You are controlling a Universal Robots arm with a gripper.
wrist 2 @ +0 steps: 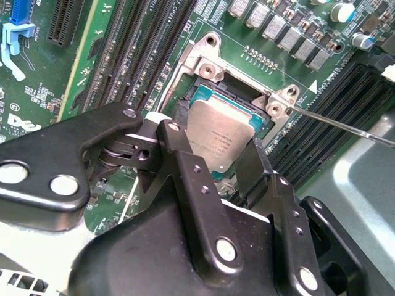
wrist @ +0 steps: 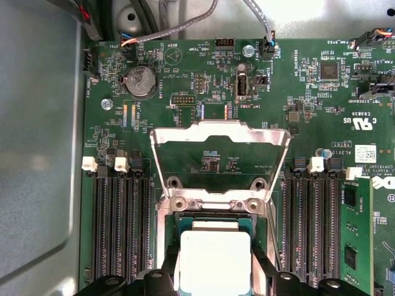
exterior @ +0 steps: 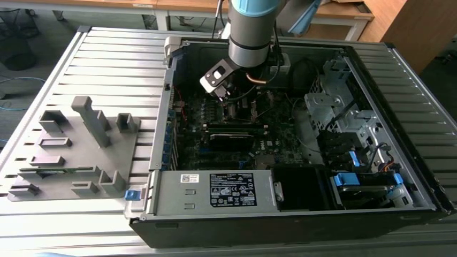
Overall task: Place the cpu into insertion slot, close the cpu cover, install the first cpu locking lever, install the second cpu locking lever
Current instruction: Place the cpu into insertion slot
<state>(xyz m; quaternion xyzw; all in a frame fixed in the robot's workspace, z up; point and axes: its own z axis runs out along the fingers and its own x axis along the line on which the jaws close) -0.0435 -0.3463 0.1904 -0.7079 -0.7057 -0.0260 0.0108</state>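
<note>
- One gripper of matt black metal, dotted with round screw heads. Its two blocky fingers are clamped on opposite edges of the cpu.
- One cpu, a flat square with a dull silver top and a thin green edge. It sits between the fingers, right over the socket; I cannot tell whether it is seated.
- One socket, square with a dark centre and a bright metal rim.
- One cover, a thin silver frame with a square window. It is swung open away from the socket, and the green board shows through it.
- One lever, a thin straight steel wire running out from a socket corner.
- Two banks of long narrow black slots, one on each side of the socket, four per bank.
- One round coin battery.
- One grey and pale blue arm reaching down into one open black case on a ribbed metal table.
- One labelled grey box inside the case.
- One grey block of upright posts, at the exterior view's left.
</note>
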